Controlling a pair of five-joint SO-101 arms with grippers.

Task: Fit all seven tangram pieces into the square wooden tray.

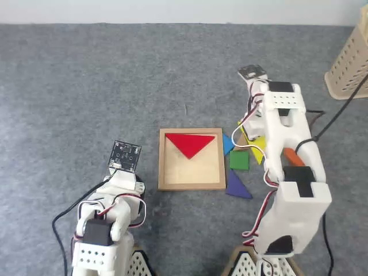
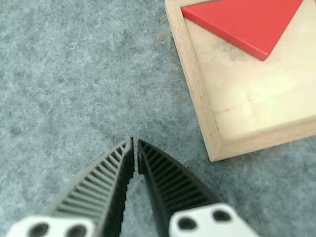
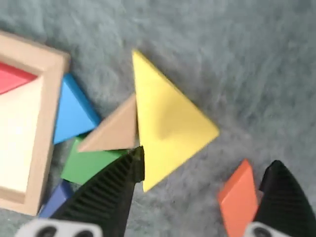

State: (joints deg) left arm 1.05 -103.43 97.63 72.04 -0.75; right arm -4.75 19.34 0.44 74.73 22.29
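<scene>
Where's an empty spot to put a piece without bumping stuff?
In the wooden tray, the floor is bare on the arms' side of the red triangle. The grey mat left of the tray is open. Right of the tray is crowded: blue triangle, green square and yellow triangle bunch under the right arm.

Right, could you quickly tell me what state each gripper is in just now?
Left gripper: shut, empty, beside the wooden tray.
Right gripper: open, holding nothing, at the yellow triangle.
</scene>
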